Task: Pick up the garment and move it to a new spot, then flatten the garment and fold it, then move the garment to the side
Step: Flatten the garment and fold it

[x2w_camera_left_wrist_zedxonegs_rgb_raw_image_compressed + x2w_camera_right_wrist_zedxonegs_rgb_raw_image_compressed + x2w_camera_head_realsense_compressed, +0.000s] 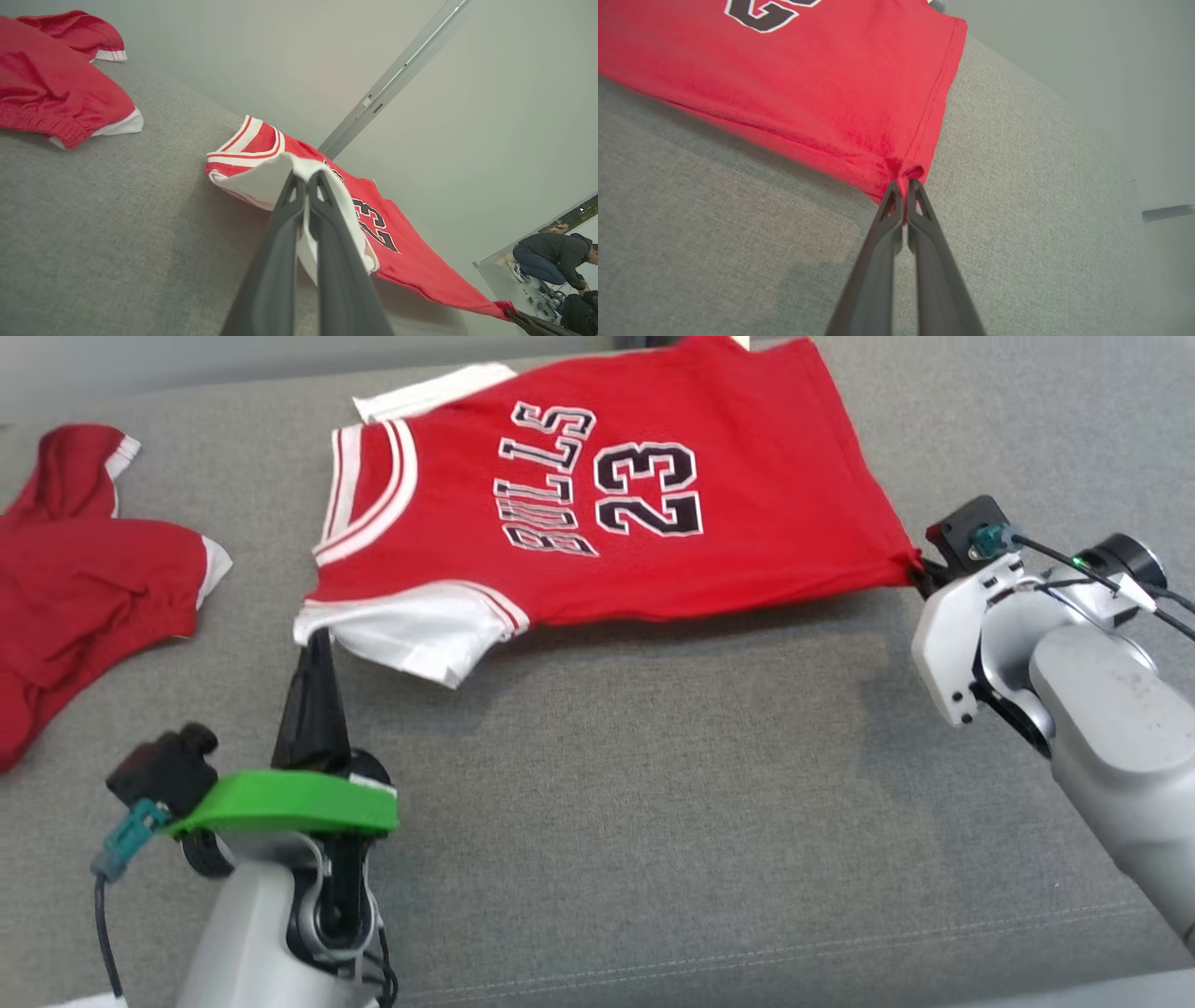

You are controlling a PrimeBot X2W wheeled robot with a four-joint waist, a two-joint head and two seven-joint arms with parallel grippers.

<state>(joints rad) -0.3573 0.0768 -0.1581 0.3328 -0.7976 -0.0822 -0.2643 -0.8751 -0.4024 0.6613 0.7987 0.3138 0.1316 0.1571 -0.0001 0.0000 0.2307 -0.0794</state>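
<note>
Head view: red jersey (597, 495), "BULLS 23" print, white sleeves, stretched across upper centre of frame over grey fabric surface (653, 803). Shadow band on the surface just below its lower edge.

L gripper (316, 639): lower left, fingers pointing up frame, clenched on white sleeve (411, 635) at jersey's lower-left corner.

R gripper (920, 574): right edge, mid-height, at jersey's lower-right corner. Tips mostly hidden by wrist hardware in this view.

L wrist view: gripper (306, 176) tips pinched together, sleeve cloth (261, 184) caught btwn them and draped over both sides. Jersey (411, 252) runs off toward lower right; its far corner meets dark fingers (532, 323) of R gripper at bottom-right edge.

R wrist view: gripper (903, 184) clamped on bunched hem corner. Cloth puckered at tips; jersey (808, 79) fills upper left, grey surface (714, 242) below.

2nd red garment (84, 579), white trim, crumpled at left edge of head view, well apart from jersey. Also upper left of L wrist view (56, 84).

Person (556, 259) crouched, lower right of L wrist view, far bkgd.
</note>
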